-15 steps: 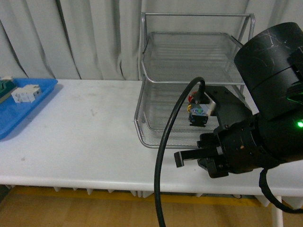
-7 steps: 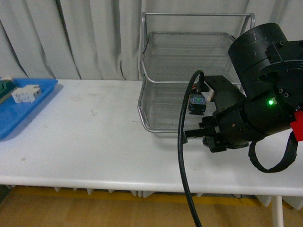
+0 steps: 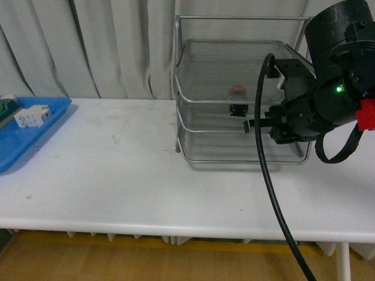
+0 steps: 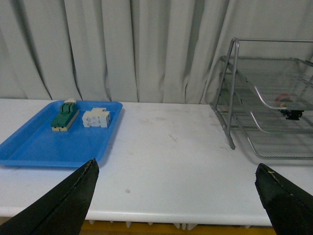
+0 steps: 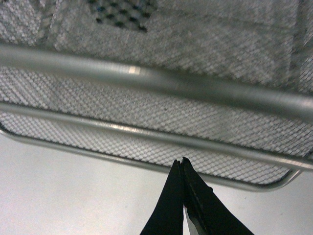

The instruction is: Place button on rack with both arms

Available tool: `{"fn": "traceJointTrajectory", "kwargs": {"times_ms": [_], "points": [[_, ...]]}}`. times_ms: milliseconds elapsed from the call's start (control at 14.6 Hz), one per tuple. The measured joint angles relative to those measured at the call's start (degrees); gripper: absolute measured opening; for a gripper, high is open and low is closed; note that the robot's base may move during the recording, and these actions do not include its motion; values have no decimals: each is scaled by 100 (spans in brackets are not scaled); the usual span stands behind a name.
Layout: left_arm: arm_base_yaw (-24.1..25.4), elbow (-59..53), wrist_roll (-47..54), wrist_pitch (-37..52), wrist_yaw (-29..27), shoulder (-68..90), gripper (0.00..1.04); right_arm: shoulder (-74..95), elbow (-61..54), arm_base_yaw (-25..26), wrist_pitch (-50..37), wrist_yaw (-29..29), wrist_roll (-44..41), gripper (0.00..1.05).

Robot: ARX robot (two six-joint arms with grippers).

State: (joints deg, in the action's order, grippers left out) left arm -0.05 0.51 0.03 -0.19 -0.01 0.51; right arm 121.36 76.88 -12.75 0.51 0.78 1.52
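Two arms: we see the right arm (image 3: 328, 88) at the rack's right front; the left arm shows only as its fingertips (image 4: 73, 196) in the left wrist view.
Button location: the button (image 3: 237, 99) sits in the rack (image 3: 193, 152), apparently on the middle tier, red cap up, clear of both grippers. In the left wrist view it shows through the mesh at the same tier (image 4: 288, 106).
Right gripper: right gripper (image 5: 182, 196) has its fingers pressed together with nothing between them, just outside the rack's front rim.
Left gripper: left gripper (image 4: 178, 196) has its fingers spread wide and empty, well apart from the rack, facing level across the table (image 3: 117, 175).
Step in hand: we judge placement done and the release complete; retreat is the current step.
Next move: we would draw the right arm straight back from the rim, avoiding its cable (image 3: 266, 175) snagging the frame.
Other items: blue tray (image 4: 44, 147) with two blocks, untouched, well left.
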Motion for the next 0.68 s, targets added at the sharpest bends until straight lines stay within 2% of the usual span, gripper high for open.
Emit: {"fn": "traceJointTrajectory", "kwargs": {"times_ms": [479,684], "points": [[0,0,0,2,0,0,98,-839,-1115,-76,-118,538,264,2],[0,0,0,0,0,0,98,-1615,-1827,-31,-448,894,490,2]]}}
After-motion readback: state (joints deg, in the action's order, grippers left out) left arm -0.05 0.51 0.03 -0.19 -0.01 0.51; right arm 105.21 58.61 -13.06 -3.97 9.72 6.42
